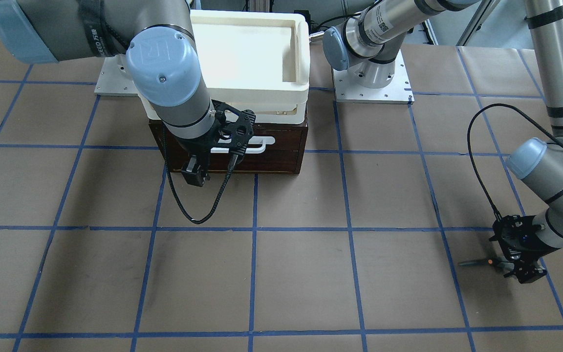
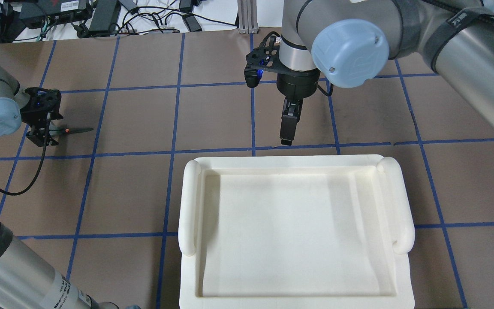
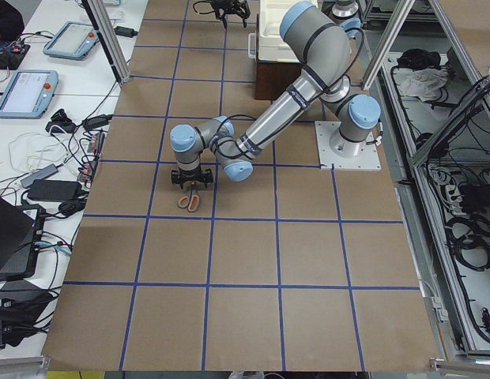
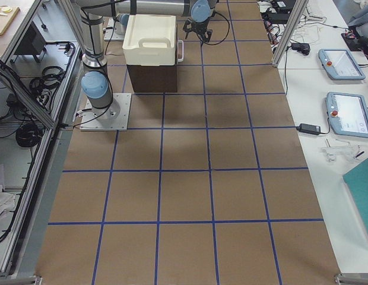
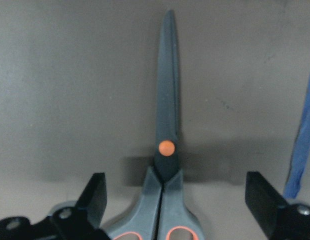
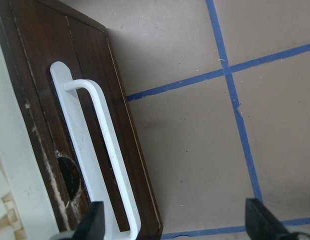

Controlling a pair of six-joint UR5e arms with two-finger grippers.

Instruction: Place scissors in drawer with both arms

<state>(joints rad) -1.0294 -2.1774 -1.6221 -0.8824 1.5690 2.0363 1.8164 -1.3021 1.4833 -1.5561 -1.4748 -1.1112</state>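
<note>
Brown paper (image 1: 301, 274) is gridded with blue tape (image 1: 311, 228); left tool (image 5: 177, 195) gapes astride scissors (image 5: 166, 125), right tool (image 6: 175, 220) gapes before the drawer (image 6: 30, 60).

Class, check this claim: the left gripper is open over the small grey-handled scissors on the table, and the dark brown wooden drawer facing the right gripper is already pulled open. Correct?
No. The dark brown wooden drawer with its white bar handle is shut, as the front-facing view shows. The rest stands.

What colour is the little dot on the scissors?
Orange. The dot on the scissors shows best in the left wrist view.
</note>
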